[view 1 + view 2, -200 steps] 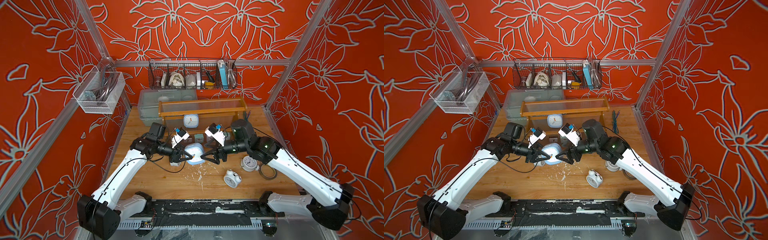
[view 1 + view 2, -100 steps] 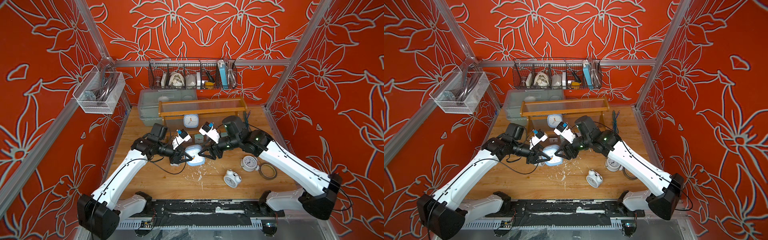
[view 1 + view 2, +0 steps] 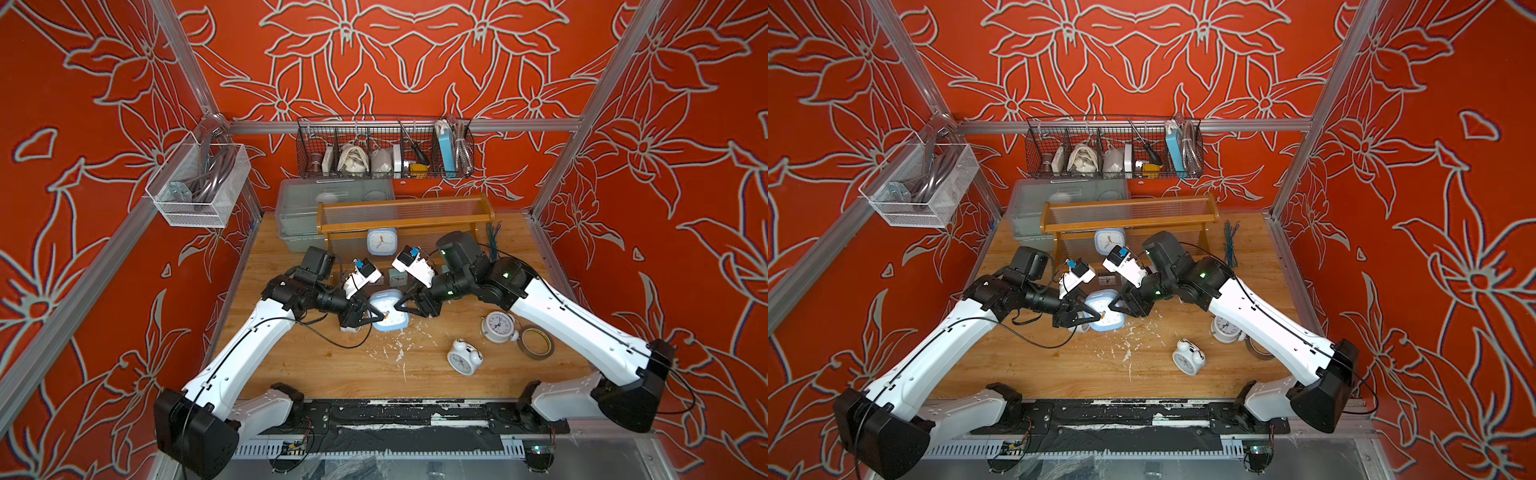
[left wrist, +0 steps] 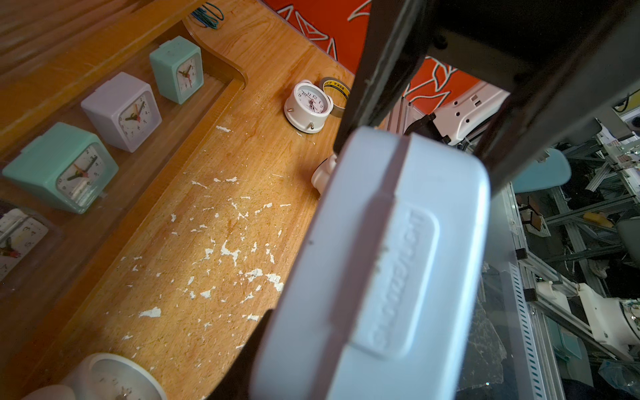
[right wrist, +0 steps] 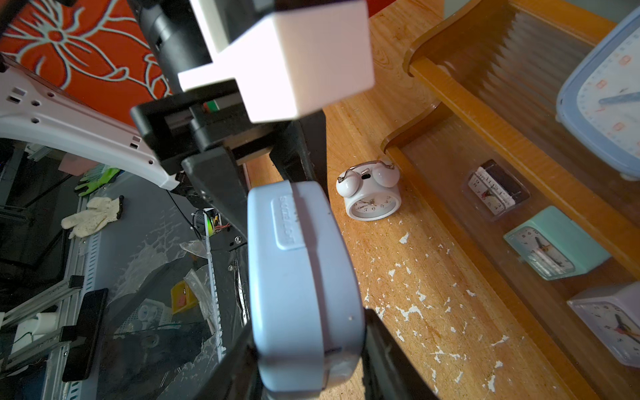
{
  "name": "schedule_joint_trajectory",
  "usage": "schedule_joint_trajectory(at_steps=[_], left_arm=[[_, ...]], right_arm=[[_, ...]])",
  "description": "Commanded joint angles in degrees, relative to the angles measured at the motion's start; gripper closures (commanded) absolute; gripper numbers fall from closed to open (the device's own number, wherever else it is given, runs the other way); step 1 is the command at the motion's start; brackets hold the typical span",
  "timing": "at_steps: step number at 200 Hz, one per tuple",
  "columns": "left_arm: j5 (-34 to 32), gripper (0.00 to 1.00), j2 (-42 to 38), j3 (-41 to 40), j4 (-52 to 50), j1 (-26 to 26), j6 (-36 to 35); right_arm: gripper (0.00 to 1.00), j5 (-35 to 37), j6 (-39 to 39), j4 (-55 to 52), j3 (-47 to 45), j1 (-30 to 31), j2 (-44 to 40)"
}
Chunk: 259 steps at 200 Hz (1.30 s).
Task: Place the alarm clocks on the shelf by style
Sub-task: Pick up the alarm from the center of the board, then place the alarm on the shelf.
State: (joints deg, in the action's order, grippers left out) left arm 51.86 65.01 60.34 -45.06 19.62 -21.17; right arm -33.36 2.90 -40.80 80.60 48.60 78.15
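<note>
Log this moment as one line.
left pincer: shut on blue clock | right pincer: jaws either side of same clock | stage: clock not yet on shelf

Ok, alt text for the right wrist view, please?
A pale-blue clock, edge-on, fills the centre, gripped at its far end by the left hand and flanked by the fingers of the right hand. Beyond it a white twin-bell clock sits on the table by the shelf, which holds small square clocks and a second pale-blue clock.
</note>
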Motion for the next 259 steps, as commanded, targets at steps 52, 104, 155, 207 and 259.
schedule_joint_trajectory(at_steps=[52, 104, 155, 207, 259], left_arm=[[1.21, 0.63, -0.72, 0.99, -0.23, 0.59, -0.43], [1.14, 0.34, -1.11, 0.48, -0.79, 0.54, -2.24], [1.95, 0.24, -1.63, 1.32, -1.35, -3.56, -1.78], [5.52, 0.22, -3.48, 0.79, -1.44, -9.87, -0.3], [6.63, 0.22, -4.37, 0.09, -0.35, -11.88, 1.13]], right_arm=[[0.71, 2.65, -1.73, 2.26, -1.75, -0.22, -0.83], [0.74, 0.31, -1.27, 8.58, -8.44, -4.77, -5.67], [0.76, 0.32, 0.51, 15.53, -16.32, -15.34, -10.96], [0.76, 3.54, 2.56, 23.19, -19.25, -22.92, -12.82], [0.76, 12.81, 3.48, 29.51, -18.94, -23.73, -10.33]])
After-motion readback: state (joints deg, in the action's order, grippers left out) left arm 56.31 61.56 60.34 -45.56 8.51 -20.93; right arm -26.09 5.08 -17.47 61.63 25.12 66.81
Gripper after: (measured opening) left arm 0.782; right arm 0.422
